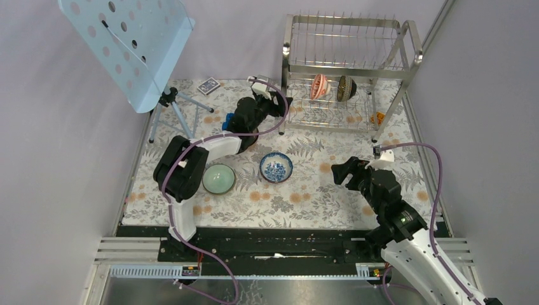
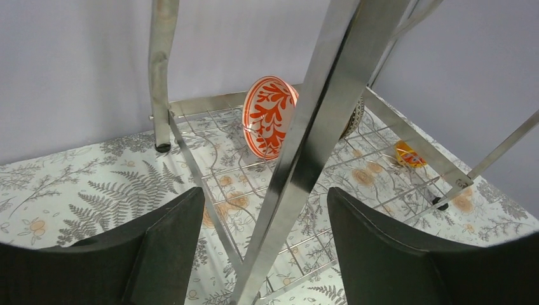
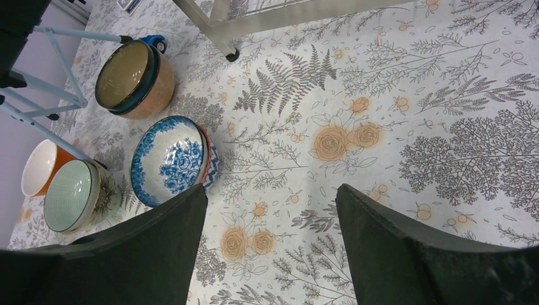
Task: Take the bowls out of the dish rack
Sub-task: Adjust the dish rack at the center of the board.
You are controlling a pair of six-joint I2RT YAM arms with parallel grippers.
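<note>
On the lower tier of the dish rack two bowls stand on edge: an orange-red patterned one and a dark one, mostly hidden behind a steel bar in the left wrist view. My left gripper is open at the rack's left end, and a slanted rack bar passes between its fingers. On the table lie a pale green bowl, a blue-and-white bowl and a brown bowl with a tan inside. My right gripper hangs open over bare cloth.
A pale blue perforated music stand on a tripod fills the back left. An orange bowl with a white inside sits by the green one. A card box lies near the back wall, and a small orange-yellow object lies under the rack.
</note>
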